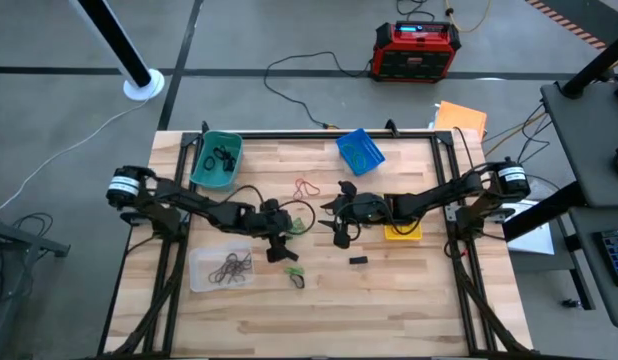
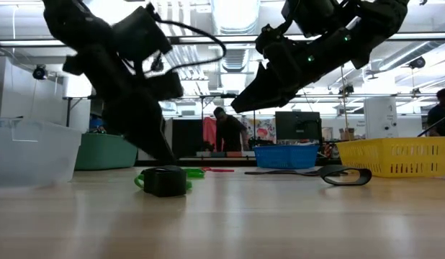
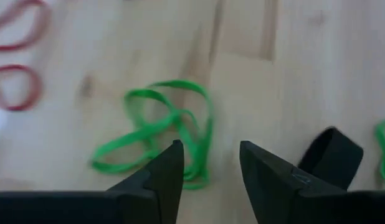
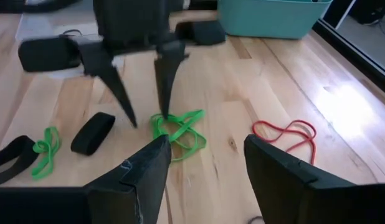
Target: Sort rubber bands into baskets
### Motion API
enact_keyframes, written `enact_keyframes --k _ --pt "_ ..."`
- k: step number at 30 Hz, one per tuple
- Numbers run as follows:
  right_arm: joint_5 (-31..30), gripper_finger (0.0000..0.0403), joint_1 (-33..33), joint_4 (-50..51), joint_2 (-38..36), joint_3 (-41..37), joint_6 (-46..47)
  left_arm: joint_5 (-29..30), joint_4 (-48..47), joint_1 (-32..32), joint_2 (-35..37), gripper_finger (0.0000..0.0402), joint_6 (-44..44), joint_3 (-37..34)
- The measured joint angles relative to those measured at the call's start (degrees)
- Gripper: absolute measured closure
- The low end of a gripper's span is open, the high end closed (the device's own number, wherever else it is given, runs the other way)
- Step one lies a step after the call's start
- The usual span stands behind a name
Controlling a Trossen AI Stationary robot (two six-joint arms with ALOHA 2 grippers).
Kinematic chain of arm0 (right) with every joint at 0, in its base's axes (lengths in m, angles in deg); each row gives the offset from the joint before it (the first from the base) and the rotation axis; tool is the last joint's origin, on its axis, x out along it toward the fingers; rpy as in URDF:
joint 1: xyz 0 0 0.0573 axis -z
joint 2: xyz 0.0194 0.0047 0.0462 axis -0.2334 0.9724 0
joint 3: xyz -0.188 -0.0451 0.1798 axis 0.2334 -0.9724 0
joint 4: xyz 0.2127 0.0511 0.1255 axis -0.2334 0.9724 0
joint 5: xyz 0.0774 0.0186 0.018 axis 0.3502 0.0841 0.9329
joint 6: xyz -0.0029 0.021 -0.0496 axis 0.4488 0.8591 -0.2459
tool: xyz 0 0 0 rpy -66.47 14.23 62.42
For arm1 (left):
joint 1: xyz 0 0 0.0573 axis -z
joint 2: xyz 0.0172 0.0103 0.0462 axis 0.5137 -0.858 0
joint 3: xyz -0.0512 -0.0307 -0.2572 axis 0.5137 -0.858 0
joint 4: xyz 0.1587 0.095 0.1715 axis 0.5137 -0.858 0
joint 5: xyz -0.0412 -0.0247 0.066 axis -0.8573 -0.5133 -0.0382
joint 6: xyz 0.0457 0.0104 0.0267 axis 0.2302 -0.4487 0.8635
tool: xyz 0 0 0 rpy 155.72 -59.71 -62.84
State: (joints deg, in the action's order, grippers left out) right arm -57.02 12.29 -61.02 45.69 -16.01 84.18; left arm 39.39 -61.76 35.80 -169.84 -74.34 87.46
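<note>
- We note the left gripper sits just left of centre in the high view, low over the table. In the left wrist view its two fingers stand apart with bare wood between them, holding nothing.
- The green rubber band tangle lies just ahead of those fingertips and a touch toward the left of that frame. The nearest strand passes right at the tip of one finger; we cannot tell whether it touches.
- In the right wrist view the same green tangle sits in the middle of the frame, under the left arm's tips, one finger planted at its edge.
- The right gripper hangs just right of centre in the high view, facing the left one across the tangle. Its fingers are spread, empty, and farther from the tangle than the left arm's.
- Long axis of the tangle: slanting from lower left to upper right in the left wrist view, roughly crosswise to the gap in the jaws.
- Our judgement: the left arm is nearer, and needs a slight shift toward the loops before closing.
- Red rubber bands lie apart, right of centre in the right wrist view.
- Baskets in the high view: teal basket upper left, blue basket upper centre, clear basket lower left, yellow basket under the right arm.
</note>
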Motion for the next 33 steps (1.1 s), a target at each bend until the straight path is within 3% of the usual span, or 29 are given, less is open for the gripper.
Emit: enact_keyframes --k 8,33 --pt "0.00 0.0204 0.00 0.90 0.00 -0.02 0.00 -0.28 4.11 0.04 -5.73 0.0283 0.77 0.17" --pt "-0.07 0.0204 0.11 1.18 0.00 -0.04 -0.44 2.33 6.30 -0.44 -3.31 0.0297 0.83 -0.04"
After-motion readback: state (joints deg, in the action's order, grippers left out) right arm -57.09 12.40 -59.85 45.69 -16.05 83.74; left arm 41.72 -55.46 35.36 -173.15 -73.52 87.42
